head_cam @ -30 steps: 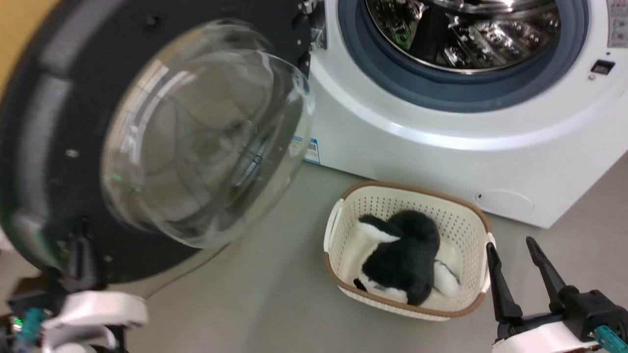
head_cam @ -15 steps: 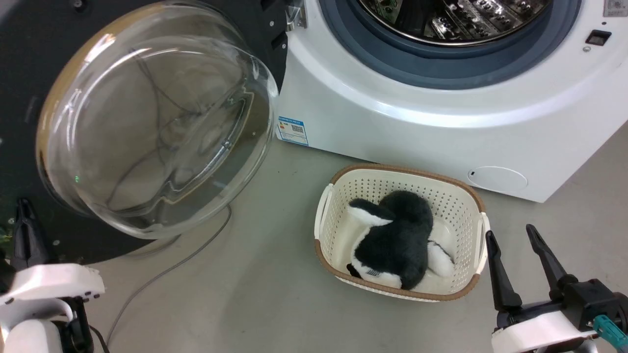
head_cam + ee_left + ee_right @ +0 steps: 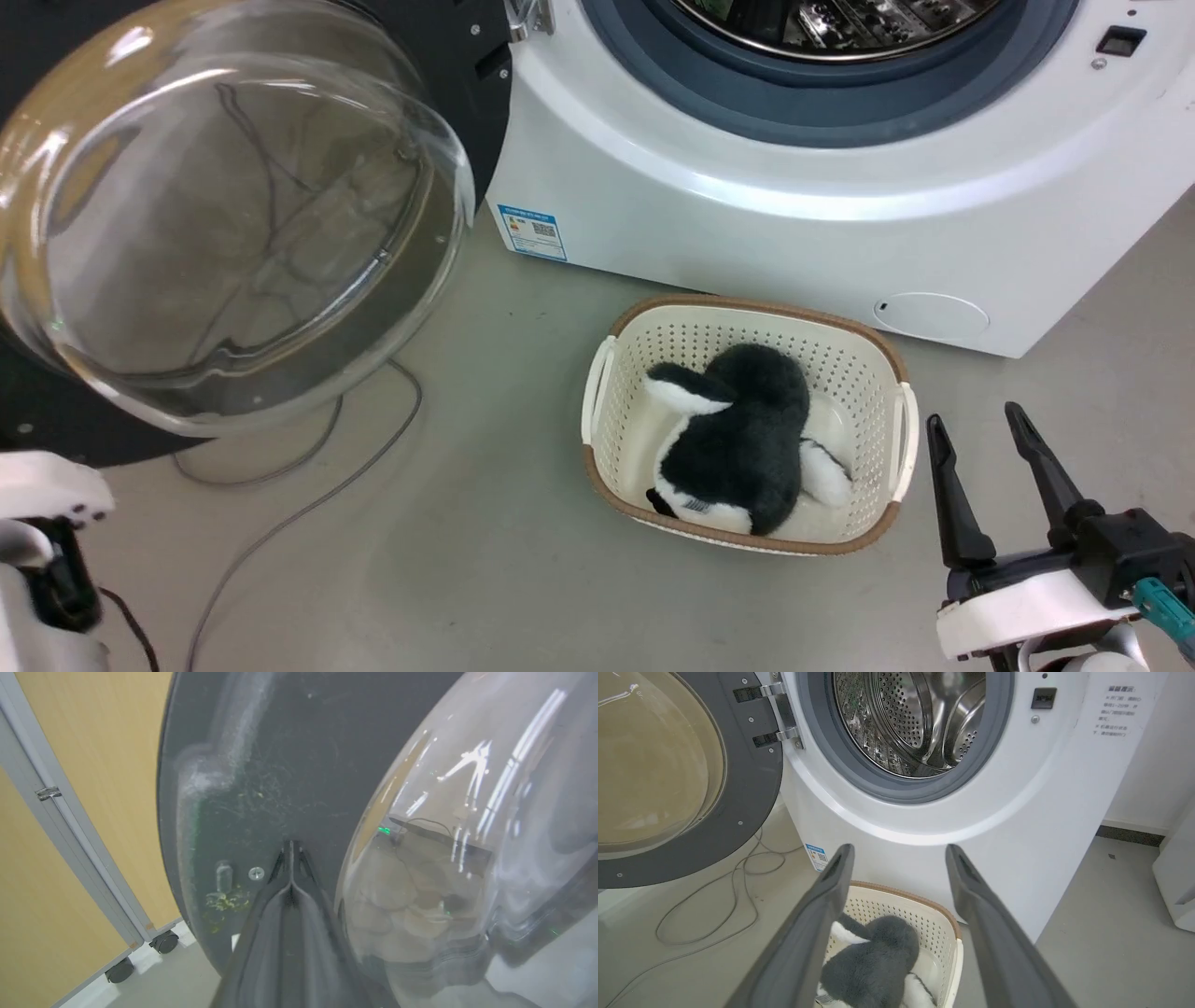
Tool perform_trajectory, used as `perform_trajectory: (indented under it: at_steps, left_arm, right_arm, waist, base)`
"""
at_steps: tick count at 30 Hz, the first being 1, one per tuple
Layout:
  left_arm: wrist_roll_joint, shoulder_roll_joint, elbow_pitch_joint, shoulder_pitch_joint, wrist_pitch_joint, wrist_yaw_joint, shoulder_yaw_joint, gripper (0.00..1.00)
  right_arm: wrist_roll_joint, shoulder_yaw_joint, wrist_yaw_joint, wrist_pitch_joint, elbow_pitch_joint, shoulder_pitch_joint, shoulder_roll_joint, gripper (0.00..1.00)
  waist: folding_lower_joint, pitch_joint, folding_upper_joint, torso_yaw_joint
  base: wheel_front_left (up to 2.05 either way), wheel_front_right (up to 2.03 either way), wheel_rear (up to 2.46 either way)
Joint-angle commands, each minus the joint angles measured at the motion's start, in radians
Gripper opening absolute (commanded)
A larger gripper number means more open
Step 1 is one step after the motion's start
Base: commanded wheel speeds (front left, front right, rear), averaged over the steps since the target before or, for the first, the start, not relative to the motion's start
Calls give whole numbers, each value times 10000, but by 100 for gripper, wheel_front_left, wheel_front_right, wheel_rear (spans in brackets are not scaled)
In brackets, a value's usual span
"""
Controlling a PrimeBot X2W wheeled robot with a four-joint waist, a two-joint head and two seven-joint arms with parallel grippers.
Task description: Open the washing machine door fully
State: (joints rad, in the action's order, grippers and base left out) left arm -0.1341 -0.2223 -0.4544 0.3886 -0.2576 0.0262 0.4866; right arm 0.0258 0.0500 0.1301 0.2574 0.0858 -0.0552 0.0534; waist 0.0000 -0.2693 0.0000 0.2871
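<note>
Black and pressed tight together with nothing between them, the two fingers of the left gripper [image 3: 290, 851] point at the dark inner face of the washing machine door [image 3: 261, 779]. Their tips sit right at that surface, just beside a small screw head [image 3: 256, 873]; whether they actually touch it I cannot tell. Close alongside the fingers, to their right in the left wrist view, bulges the door's clear glass bowl [image 3: 467, 835]. On their other side, past the door's edge, stands a wood-coloured panel [image 3: 107, 765] with a grey frame on small castors [image 3: 163, 941].

The right gripper [image 3: 974, 422] hangs well apart from the door, its two fingers spread wide and empty. Just to its left sits a cream perforated basket [image 3: 747, 313] with a brown rim, and a black-and-white plush toy [image 3: 747, 429] lies inside it. Ahead of this gripper stands the washing machine [image 3: 747, 215], its round opening uncovered, showing the blue-grey gasket [image 3: 840, 103] and the perforated steel drum [image 3: 915, 718]. The door is swung out on its metal hinges [image 3: 777, 711], further to this gripper's left, clear of the opening, with the bowl side facing the robot. A blue label [image 3: 530, 231] marks the machine's lower front corner near the door, and a grey cable [image 3: 308, 504] loops over the floor [image 3: 467, 579] below the door.
</note>
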Motion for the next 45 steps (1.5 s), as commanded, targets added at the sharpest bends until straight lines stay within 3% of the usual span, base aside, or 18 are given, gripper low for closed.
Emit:
perform_trajectory:
  at_steps: [1, 9, 19, 32, 45]
  left_arm:
    - [-27, -232, -248, 373, -42, -35, 133, 0]
    - [38, -764, -1360, 1229, -42, -171, 389, 0]
    - [288, -729, -1448, 1185, -42, -336, 437, 0]
    - [822, 46, 770, -552, -42, -1079, -31, 0]
    - [1059, 844, 2846, -2311, -42, -1495, -1751, 0]
  right_arm:
    - [-57, 22, 6, 44, 18, -139, 12, 100]
    - [-62, 8, 6, 44, 70, -240, 47, 100]
    - [-36, 60, 6, 44, 134, -194, 33, 100]
    - [78, 216, 6, 44, 208, 418, -24, 100]
    - [559, 303, 6, 44, 142, 1014, -30, 100]
  waist:
    - [0, -38, 0, -34]
    - [0, -127, 0, -122]
    - [0, 82, 0, -173]
    - [0, 1429, 0, -122]
    - [0, 2635, 0, -503]
  base:
    - [0, 0, 0]
    - [0, 0, 0]
    - [0, 0, 0]
    - [0, 0, 0]
    - [0, 0, 0]
